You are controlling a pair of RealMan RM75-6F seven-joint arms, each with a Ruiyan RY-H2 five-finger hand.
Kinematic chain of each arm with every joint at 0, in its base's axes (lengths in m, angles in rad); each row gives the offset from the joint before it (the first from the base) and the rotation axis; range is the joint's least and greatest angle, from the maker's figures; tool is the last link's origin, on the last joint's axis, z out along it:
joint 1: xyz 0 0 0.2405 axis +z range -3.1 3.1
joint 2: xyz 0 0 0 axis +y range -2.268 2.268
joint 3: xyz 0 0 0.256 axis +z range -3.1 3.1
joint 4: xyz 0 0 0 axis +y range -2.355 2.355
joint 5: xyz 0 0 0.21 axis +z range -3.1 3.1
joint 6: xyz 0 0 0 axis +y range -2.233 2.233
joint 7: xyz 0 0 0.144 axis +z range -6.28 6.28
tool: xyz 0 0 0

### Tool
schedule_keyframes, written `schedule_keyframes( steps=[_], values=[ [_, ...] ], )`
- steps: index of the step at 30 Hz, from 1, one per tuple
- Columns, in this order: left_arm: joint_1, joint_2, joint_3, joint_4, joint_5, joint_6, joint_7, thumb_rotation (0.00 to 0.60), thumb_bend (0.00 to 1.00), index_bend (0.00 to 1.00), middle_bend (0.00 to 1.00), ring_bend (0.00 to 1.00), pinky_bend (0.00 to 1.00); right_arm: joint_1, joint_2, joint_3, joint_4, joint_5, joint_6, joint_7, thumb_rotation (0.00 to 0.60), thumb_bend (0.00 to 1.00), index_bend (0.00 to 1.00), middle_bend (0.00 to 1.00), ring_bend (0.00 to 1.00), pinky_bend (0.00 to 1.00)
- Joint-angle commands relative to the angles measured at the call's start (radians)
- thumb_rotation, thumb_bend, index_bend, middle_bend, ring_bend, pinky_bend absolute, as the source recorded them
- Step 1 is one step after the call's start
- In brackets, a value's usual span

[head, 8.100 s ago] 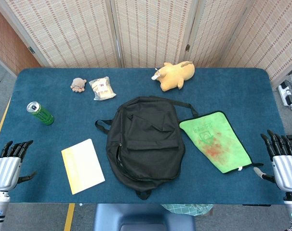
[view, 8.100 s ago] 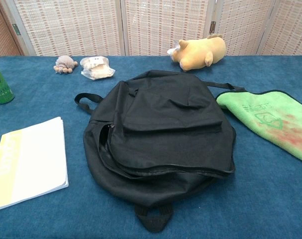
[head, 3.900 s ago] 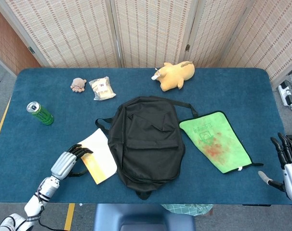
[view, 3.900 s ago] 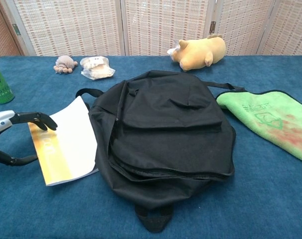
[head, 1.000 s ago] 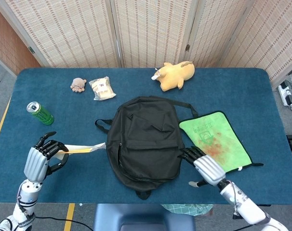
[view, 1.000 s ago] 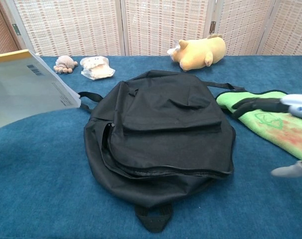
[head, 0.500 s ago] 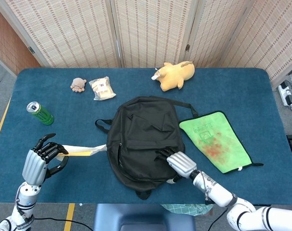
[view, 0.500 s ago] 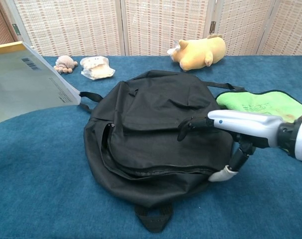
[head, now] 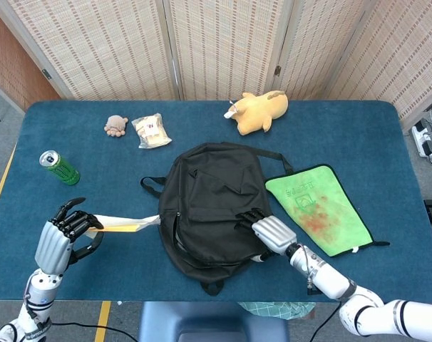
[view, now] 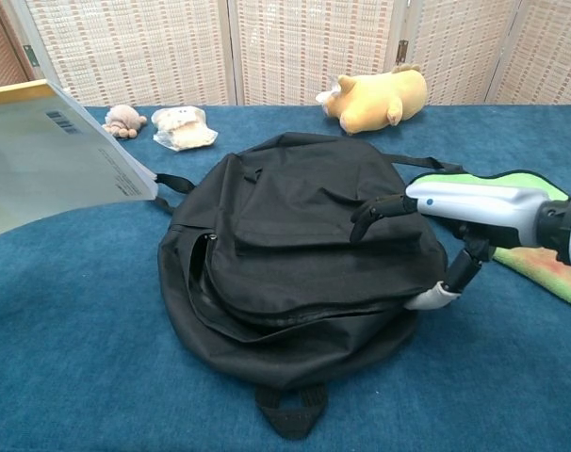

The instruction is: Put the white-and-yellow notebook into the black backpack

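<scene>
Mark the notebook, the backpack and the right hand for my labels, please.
notebook [view: 50,155], chest view, grey back cover.
backpack [head: 212,189], head view, front pocket.
right hand [head: 271,231], head view, silver back of the hand.

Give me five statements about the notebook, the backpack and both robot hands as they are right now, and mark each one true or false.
1. The left robot hand holds the notebook up off the table. True.
2. The notebook is already inside the backpack. False: it is outside, to the left of the backpack, in the left hand.
3. The right robot hand rests on the backpack. True: it lies on the bag's right side with its fingertips on the black fabric.
4. The right robot hand is picking up the green cloth. False: the cloth lies flat to the right of the backpack, and the hand is on the bag.
5. The yellow plush toy sits on top of the backpack. False: it lies on the table behind it.
</scene>
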Motion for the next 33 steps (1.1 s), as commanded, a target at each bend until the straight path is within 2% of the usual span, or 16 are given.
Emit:
schedule_keyframes(
  steps=[1, 7, 9, 11, 14, 18, 21, 24, 33],
  values=[
    [-0.001, 0.002, 0.001, -0.004, 0.003, -0.001, 0.003, 0.6, 0.53, 0.74, 0.64, 0.56, 0.29, 0.007, 0.011, 0.003, -0.007, 0.009, -0.003, 0.009, 0.6, 0.31, 0.26, 0.13, 0.1, 0.03],
    [-0.004, 0.005, 0.002, -0.011, 0.007, -0.008, 0.01, 0.6, 0.53, 0.74, 0.64, 0.56, 0.29, 0.021, 0.022, 0.005, -0.004, 0.022, -0.007, 0.027, 0.6, 0.36, 0.26, 0.13, 0.1, 0.03],
    [-0.006, 0.002, 0.0, -0.012, 0.007, -0.008, 0.011, 0.6, 0.53, 0.74, 0.64, 0.56, 0.29, 0.029, 0.013, 0.004, 0.001, 0.027, -0.015, 0.024, 0.6, 0.41, 0.27, 0.14, 0.1, 0.03],
    [-0.009, 0.0, -0.002, -0.012, 0.007, -0.01, 0.01, 0.6, 0.53, 0.74, 0.64, 0.56, 0.29, 0.04, -0.003, 0.005, 0.007, 0.032, -0.021, 0.019, 0.6, 0.47, 0.3, 0.14, 0.11, 0.03],
    [-0.014, 0.001, -0.003, -0.008, 0.012, -0.01, 0.008, 0.6, 0.53, 0.74, 0.64, 0.56, 0.29, 0.06, -0.031, 0.004, 0.017, 0.043, -0.031, -0.005, 0.6, 0.62, 0.38, 0.17, 0.13, 0.03],
    [-0.025, 0.003, 0.001, -0.001, 0.025, -0.012, -0.006, 0.6, 0.53, 0.74, 0.64, 0.56, 0.3, 0.09, -0.067, 0.02, 0.031, 0.094, -0.043, -0.049, 0.6, 0.79, 0.54, 0.23, 0.17, 0.07],
    [-0.036, -0.003, 0.003, 0.016, 0.046, -0.001, -0.01, 0.6, 0.54, 0.74, 0.65, 0.57, 0.32, 0.112, -0.087, 0.051, 0.033, 0.151, -0.035, -0.078, 0.6, 0.86, 0.62, 0.28, 0.2, 0.11],
    [-0.047, -0.011, 0.009, 0.032, 0.072, 0.017, -0.011, 0.6, 0.54, 0.74, 0.67, 0.58, 0.34, 0.132, -0.1, 0.096, 0.021, 0.217, -0.012, -0.087, 0.6, 0.87, 0.65, 0.3, 0.23, 0.14],
    [-0.115, -0.048, 0.005, 0.064, 0.175, 0.085, 0.029, 0.6, 0.54, 0.74, 0.71, 0.63, 0.43, 0.173, -0.163, 0.22, -0.017, 0.412, 0.123, -0.115, 0.6, 0.91, 0.66, 0.31, 0.25, 0.16]
  ],
)
